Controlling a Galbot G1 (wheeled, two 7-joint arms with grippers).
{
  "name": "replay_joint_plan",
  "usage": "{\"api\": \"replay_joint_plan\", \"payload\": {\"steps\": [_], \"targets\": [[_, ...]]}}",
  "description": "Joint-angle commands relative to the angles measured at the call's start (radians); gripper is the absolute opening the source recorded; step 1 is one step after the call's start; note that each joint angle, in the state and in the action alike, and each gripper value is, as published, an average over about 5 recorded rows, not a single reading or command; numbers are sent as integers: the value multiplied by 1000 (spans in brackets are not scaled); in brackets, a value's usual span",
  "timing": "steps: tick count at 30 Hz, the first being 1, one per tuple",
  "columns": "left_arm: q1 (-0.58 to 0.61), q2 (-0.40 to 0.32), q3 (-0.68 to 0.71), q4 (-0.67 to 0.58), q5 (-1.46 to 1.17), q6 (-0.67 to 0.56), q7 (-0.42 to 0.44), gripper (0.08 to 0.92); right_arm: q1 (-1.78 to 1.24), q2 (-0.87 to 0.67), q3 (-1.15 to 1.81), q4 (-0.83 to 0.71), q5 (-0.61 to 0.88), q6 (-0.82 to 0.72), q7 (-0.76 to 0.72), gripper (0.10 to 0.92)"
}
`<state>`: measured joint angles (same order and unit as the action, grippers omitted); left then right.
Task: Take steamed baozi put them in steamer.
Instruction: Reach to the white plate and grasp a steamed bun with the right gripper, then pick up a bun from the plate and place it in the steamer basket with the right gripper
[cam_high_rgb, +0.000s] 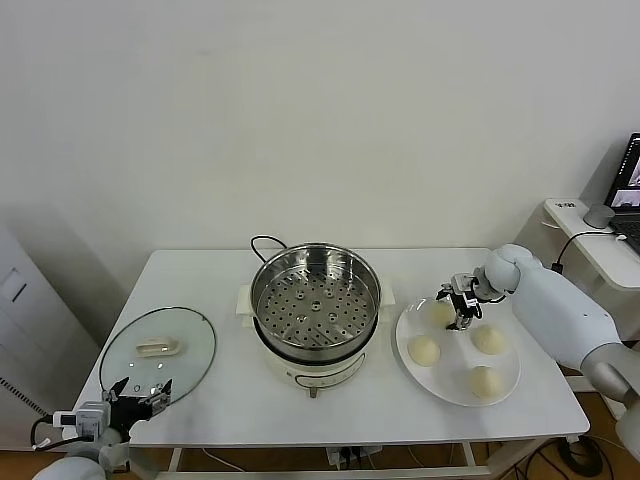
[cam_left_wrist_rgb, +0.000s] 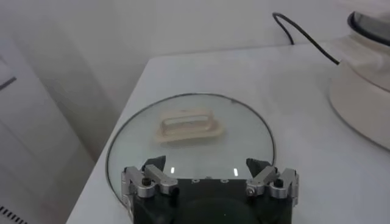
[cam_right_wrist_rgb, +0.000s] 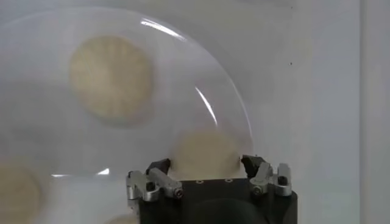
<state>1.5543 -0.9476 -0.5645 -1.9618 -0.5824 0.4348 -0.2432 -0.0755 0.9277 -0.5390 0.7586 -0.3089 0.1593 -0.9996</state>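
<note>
The steamer stands mid-table, its perforated tray empty. Four cream baozi lie on a white plate to its right: one at the front left, one at the right, one at the front, and a far one partly hidden under my right gripper. In the right wrist view my right gripper is open, with that baozi between its fingertips; another baozi lies beyond. My left gripper is open and empty at the table's front left.
A round glass lid with a white handle lies flat at the left; in the left wrist view the lid is just beyond the left gripper. The steamer's black cord runs behind it. A side desk with a laptop stands at the right.
</note>
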Motion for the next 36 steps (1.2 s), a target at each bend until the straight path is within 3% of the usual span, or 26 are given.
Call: {"api": "replay_joint_plan", "payload": {"steps": [1, 7, 16, 23, 29, 36], "targets": [[1, 0, -1, -2, 1, 0, -1, 823, 1, 17, 3, -17, -13, 5, -5, 573], [9, -2, -7, -4, 1, -1, -4, 823, 73, -41, -90, 75, 60, -13, -25, 511], [17, -2, -11, -4, 0, -3, -8, 823, 507, -163, -406, 347, 368, 19, -88, 517], [13, -7, 1, -10, 4, 0, -9, 823, 668, -13, -428, 285, 453, 331, -184, 519], [13, -8, 4, -16, 7, 2, -10, 823, 671, 159, -377, 204, 398, 628, -233, 526], [16, -7, 4, -16, 8, 2, -12, 823, 622, 313, -345, 172, 272, 713, -216, 526]]}}
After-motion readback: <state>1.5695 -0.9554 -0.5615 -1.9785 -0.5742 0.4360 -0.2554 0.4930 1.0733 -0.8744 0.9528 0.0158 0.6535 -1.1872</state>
